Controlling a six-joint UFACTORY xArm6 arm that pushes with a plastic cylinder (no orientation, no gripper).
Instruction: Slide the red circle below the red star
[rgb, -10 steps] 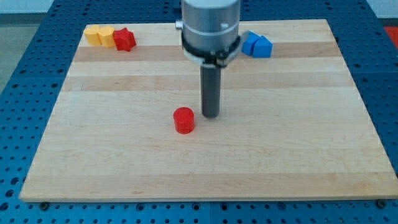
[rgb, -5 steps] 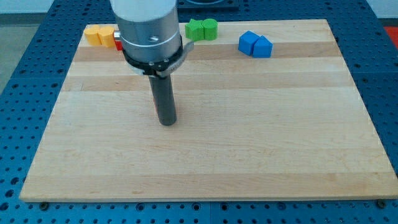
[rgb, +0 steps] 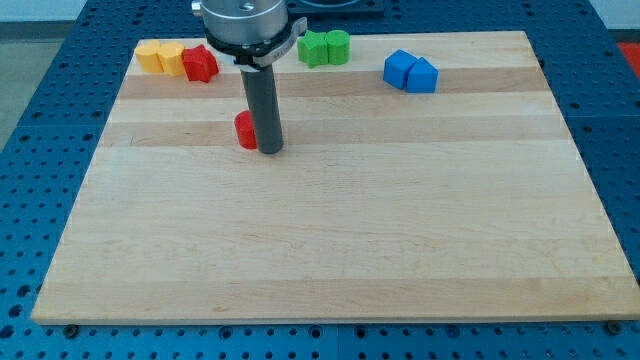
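The red circle lies on the wooden board, partly hidden behind my rod on its right side. My tip touches the circle's right edge. The red star sits at the view's top left, above and a little left of the circle, well apart from it.
Two yellow blocks sit just left of the red star. Two green blocks are at the top centre and two blue blocks at the top right. The wooden board rests on a blue perforated table.
The red circle has been pushed up and to the left from the board's middle. My tip has followed it, and is now against its right side.
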